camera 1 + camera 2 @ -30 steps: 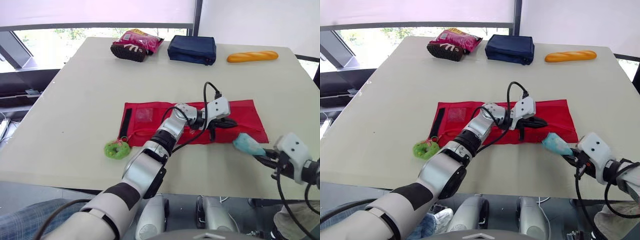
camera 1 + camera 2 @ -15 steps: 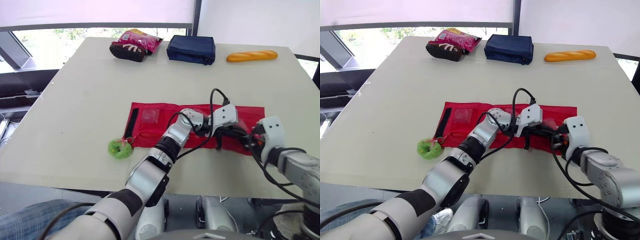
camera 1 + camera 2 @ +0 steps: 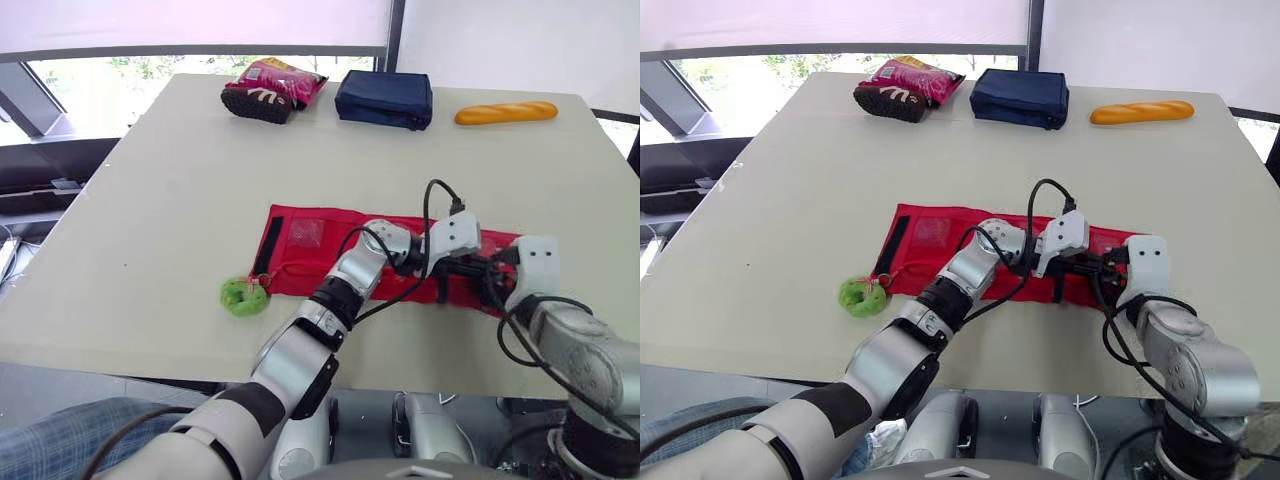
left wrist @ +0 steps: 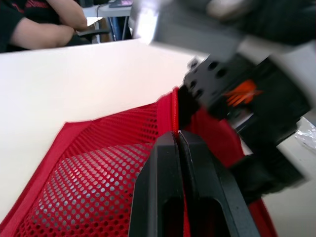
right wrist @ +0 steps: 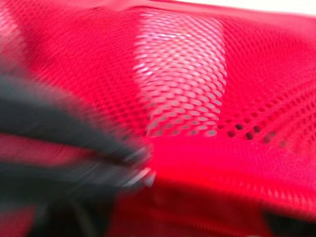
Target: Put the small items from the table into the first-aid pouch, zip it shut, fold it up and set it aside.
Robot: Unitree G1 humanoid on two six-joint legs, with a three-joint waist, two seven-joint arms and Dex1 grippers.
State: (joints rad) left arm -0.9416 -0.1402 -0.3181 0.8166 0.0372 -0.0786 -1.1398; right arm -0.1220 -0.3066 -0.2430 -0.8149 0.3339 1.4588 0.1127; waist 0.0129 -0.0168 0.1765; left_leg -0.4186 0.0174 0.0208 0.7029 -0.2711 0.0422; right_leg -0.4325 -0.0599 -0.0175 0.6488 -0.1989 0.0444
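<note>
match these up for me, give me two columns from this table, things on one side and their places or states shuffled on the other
Things
1. baguette
2. navy zip case
3. green ring
4. left pincer

Places or states
a. shut on the edge of the red mesh pouch
b. far side of the table, rightmost
c. by the pouch's left end, on the near side
d. far side, between the snack bag and the baguette

Pairs: 1-b, 2-d, 3-c, 4-a

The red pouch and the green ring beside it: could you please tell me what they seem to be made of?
The red pouch looks like matte fabric with mesh pockets: rows of holes show in the left wrist view. The green ring looks like fuzzy yarn, perhaps; too small to be sure.
</note>
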